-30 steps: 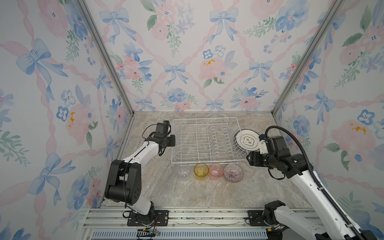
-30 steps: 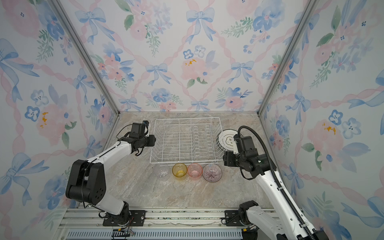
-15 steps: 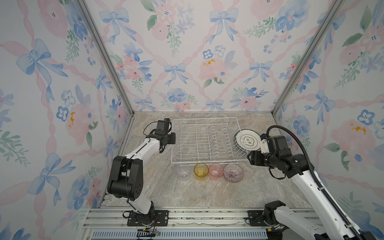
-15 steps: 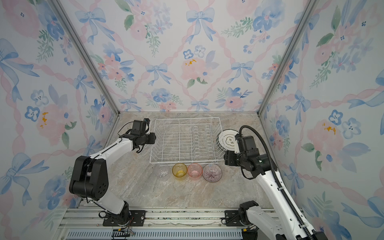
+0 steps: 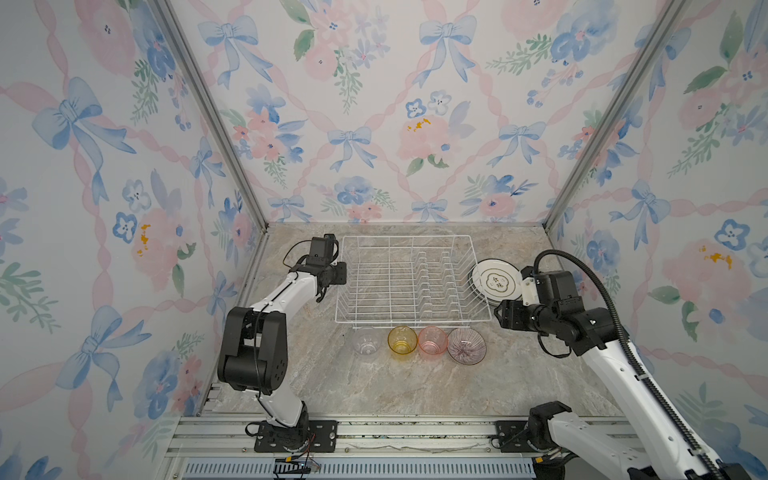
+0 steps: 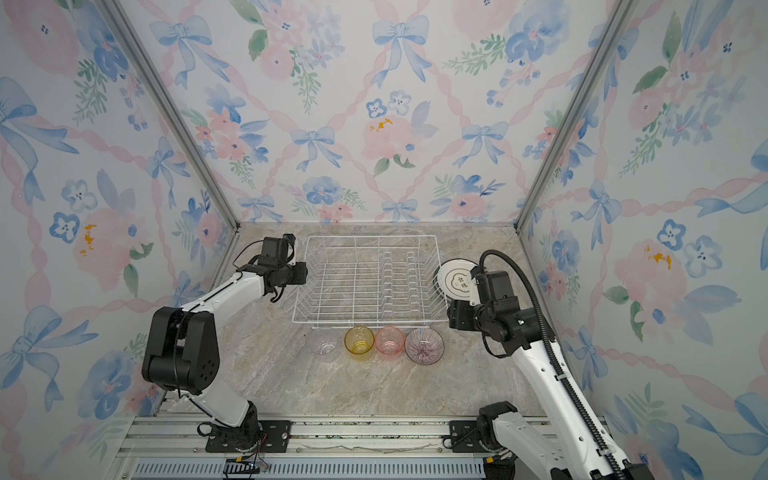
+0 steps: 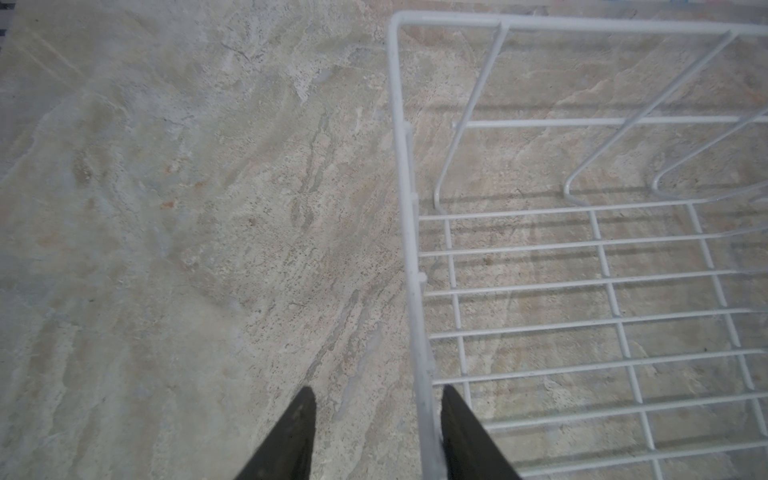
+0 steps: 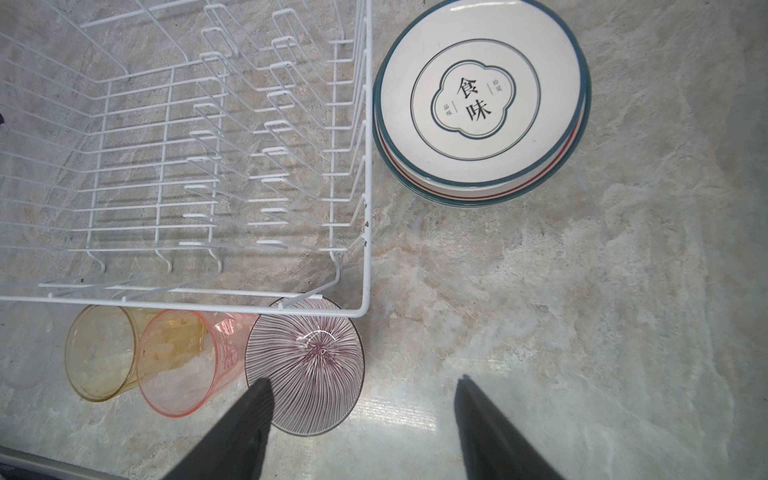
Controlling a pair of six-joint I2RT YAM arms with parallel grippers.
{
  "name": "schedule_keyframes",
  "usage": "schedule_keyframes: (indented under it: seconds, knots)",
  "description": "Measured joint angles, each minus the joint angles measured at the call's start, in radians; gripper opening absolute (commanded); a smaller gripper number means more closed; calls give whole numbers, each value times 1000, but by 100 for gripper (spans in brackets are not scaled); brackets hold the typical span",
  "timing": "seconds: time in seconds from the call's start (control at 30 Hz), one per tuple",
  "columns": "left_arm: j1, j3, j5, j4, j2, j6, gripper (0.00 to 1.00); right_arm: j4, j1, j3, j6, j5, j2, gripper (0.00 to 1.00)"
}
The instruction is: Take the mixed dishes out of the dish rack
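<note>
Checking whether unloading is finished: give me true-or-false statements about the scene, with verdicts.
The white wire dish rack holds no dishes. True.
The white dark-rimmed round plates stand in the rack's slots. False: the plates lie stacked on the marble-patterned table beside it.
The small purple-striped bowl stands next to the pink translucent tumbler. True.
The right gripper is shut on the bowl. False: that gripper's fingers are apart, holding nothing.
The fingers of the left gripper straddle the rack's rim wire. True.
</note>
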Motion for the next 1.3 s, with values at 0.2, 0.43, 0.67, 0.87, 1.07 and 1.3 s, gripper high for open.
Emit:
schedule_keyframes:
  seconds: [0.2, 0.43, 0.67, 0.87, 1.07, 1.3]
  knots:
    - [4, -4, 17, 29, -19, 1, 56, 56, -10, -10, -2, -3, 1, 77]
    - [6, -47, 38, 140, -172, -2, 77, 103, -62, 1, -26, -15, 15, 97]
    - [45, -114, 45, 295, -298, -23, 98, 228, -182, 92, -52, -46, 45, 97]
    - [79, -272, -104, 443, -315, -31, 98, 445, -363, 103, -31, -133, 165, 97]
    - [90, -425, -266, 628, -301, 43, 98, 649, -430, 82, -21, -159, 352, 97]
    - [98, -481, -288, 768, -204, 102, 98, 824, -445, -19, -14, -166, 460, 97]
